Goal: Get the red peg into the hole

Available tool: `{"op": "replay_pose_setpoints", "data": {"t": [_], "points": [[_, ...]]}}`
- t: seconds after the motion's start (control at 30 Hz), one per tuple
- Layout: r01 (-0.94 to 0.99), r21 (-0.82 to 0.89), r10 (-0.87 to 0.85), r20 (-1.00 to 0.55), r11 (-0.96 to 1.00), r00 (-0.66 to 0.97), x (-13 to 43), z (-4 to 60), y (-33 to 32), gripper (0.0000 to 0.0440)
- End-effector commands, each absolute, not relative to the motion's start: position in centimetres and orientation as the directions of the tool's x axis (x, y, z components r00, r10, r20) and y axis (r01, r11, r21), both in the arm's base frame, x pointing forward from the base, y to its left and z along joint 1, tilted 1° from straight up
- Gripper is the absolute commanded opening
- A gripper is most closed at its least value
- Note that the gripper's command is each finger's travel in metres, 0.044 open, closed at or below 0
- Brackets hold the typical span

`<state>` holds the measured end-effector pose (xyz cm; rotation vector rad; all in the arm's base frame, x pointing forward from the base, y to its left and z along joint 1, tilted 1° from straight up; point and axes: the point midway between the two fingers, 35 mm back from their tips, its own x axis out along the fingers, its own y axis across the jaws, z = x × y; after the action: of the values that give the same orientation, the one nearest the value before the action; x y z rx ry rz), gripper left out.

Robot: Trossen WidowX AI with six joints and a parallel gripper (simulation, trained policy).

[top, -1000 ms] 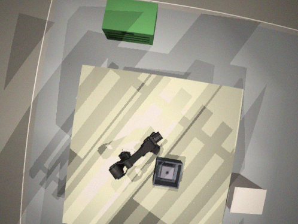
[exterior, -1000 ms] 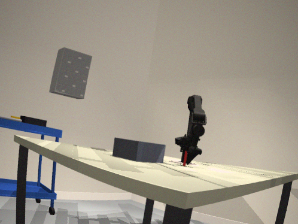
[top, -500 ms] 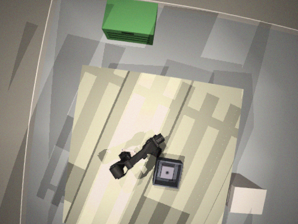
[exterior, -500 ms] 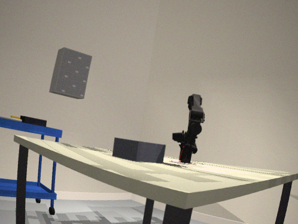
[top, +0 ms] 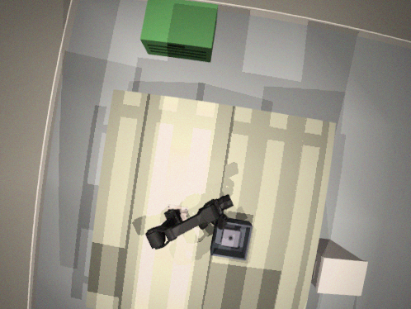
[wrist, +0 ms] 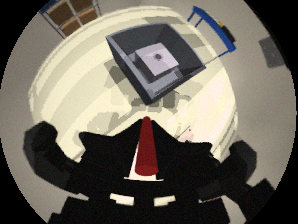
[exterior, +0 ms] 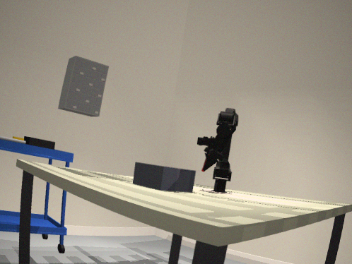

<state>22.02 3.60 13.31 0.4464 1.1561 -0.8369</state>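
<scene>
The open-topped, dark grey square box (top: pixel 248 244) (exterior: pixel 163 177) (wrist: pixel 131 75) stood on the pale, striped worktop (top: pixel 305 165) (exterior: pixel 116 198) (wrist: pixel 75 90) and served as the landmark. Inside it, at the bottom, lay the light grey square plate (top: pixel 226 241) (wrist: pixel 151 64), its small dark round hole facing up and unfilled. The slender red cylindrical peg (wrist: pixel 146 147) was outside the box, raised above the worktop and tilted. The black parallel-jaw gripper (exterior: pixel 206 165) (wrist: pixel 146 127), also tilted, was closed most of the way, its fingers clamped on the peg. In the exterior view, both appeared between the box and the base end of the black jointed arm (top: pixel 194 225) (exterior: pixel 226 141).
</scene>
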Motion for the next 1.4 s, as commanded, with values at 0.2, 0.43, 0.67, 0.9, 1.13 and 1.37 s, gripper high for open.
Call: {"op": "replay_pose_setpoints", "data": {"t": [0.2, 0.43, 0.67, 0.9, 1.13, 1.37], "points": [[0.841, -0.047, -0.388, -0.900, 0.540, 0.198, 24.3, 15.3, 0.2, 0.0000], [0.874, -0.027, -0.416, -0.886, 0.485, 0.204, 26.1, 15.5, -2.6, 0.0000], [0.888, -0.017, -0.432, -0.878, 0.460, 0.207, 27.8, 15.0, -5.5, 0.0000], [0.884, -0.021, -0.426, -0.882, 0.468, 0.204, 29.1, 13.9, -7.9, 0.0000], [0.859, -0.032, -0.398, -0.895, 0.511, 0.203, 30.0, 12.5, -9.5, 0.0000], [0.821, -0.044, -0.362, -0.910, 0.569, 0.202, 30.6, 11.2, -10.4, 0.0000]]}}
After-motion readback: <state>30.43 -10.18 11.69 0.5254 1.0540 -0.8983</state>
